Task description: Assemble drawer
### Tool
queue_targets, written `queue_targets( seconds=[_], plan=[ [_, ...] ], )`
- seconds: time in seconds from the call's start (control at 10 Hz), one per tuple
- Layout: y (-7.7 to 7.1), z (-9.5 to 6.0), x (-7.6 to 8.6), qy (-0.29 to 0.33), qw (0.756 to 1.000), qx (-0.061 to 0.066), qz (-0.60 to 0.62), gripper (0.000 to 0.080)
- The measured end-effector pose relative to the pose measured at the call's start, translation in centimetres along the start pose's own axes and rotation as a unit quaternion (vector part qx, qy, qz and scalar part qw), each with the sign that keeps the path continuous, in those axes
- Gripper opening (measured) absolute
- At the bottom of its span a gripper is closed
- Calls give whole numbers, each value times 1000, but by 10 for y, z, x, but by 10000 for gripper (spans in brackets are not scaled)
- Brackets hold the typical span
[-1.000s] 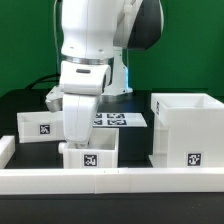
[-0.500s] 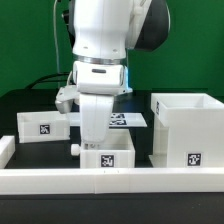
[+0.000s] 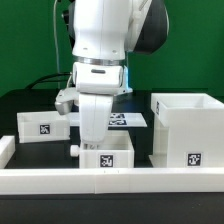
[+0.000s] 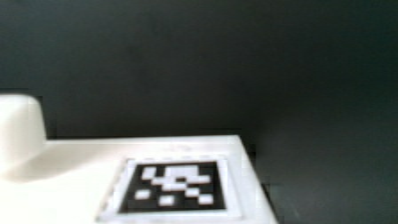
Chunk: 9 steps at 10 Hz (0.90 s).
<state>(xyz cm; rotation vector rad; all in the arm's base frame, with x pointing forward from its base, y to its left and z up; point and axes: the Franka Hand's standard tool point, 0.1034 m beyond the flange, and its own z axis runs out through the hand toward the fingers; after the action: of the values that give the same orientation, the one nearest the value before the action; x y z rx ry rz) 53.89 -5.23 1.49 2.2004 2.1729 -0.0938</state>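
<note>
End effector [image 3: 96,140]: lowered at the centre of the exterior view, its tip at the top rim of the centre tray [image 3: 108,158].
Opening: cannot tell; the fingers are not separately visible in either view, so neither a spread nor a pinch can be confirmed.
Contact: the tip meets the tray's rim on the exterior view's left side; a hold cannot be confirmed.
Centre tray: lower centre of the exterior view, just behind the border rail [image 3: 60,182], with its knob [image 3: 75,150] towards the exterior view's left.
Left tray [image 3: 44,125]: middle left of the frame, resting on the tabletop [image 3: 25,108], apart from the centre tray.
Housing [image 3: 186,135]: right of the frame, upright with its open side up, near the centre tray but not touching it.
Marker board [image 3: 130,120]: flat on the tabletop behind the arm, partly hidden.
Wrist view: blurred; a white surface bearing a square tag [image 4: 175,187] against the dark tabletop.
</note>
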Motion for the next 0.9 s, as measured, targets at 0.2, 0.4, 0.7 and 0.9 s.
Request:
queue_targets(
  seconds=[0.2,0.4,0.7,0.9],
  plan=[
    [3,0,14,3,1000,-2,-3,42],
    [3,0,24,6,1000,-1,3,42],
    [1,3,37,12,1000,1,17,42],
    [1,3,35,11,1000,2,19,42]
  ],
)
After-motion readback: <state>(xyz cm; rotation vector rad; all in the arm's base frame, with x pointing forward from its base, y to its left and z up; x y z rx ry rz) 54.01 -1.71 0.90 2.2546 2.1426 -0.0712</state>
